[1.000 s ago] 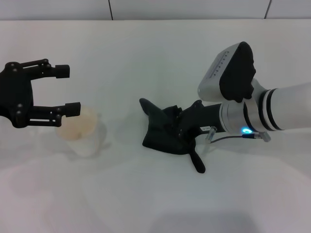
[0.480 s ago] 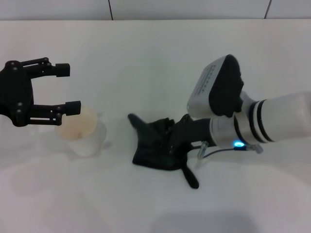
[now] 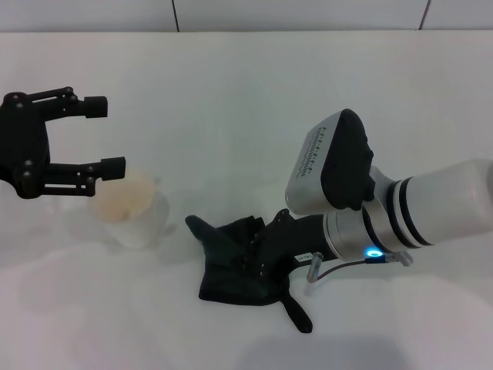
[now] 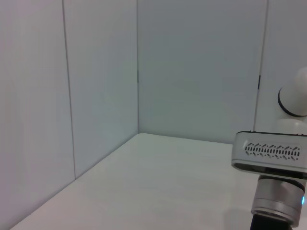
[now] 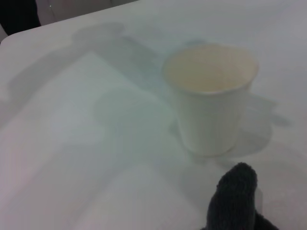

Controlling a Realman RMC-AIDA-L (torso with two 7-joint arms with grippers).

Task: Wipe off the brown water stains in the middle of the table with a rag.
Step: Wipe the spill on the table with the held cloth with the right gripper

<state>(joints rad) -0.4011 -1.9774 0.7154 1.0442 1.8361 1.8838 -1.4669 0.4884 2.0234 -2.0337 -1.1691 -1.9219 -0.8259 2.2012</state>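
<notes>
Right gripper [image 3: 266, 250] low over plain white matte bench [image 3: 231, 100], jaws closed on dark charcoal-black soft cloth rag [image 3: 239, 266]. Rag lies crumpled on bench, front of centre, narrow tail corner trailing toward near edge. White paper cup with tan-tinted inside [image 3: 131, 208] stands upright near rag, apart from it. Left gripper [image 3: 108, 135] hovers at bench's left side above cup, jaws spread wide, holding nothing. Brown stain not visible.
</notes>
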